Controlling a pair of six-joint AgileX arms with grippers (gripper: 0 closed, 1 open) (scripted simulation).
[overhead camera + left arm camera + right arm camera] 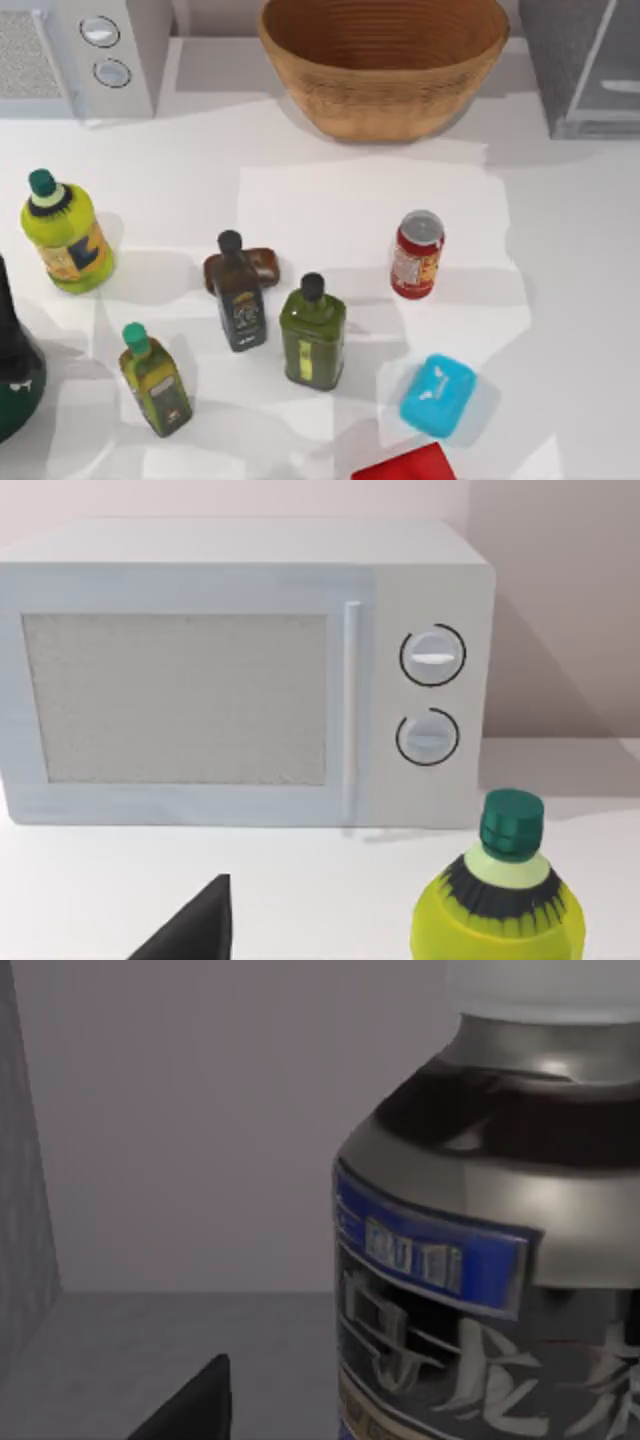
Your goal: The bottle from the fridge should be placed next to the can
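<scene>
The fridge is seen at the counter's far right corner, apparently with its door swung aside so the interior can be reached. Inside it, in the right wrist view, the bottle stands upright, close before the right end effector, presumably lined up for a grasp; whether that end effector is open cannot be told. The can stands upright right of centre, with bare counter beside it for the bottle. The left arm is parked facing the microwave, its end effector's state undeterminable.
</scene>
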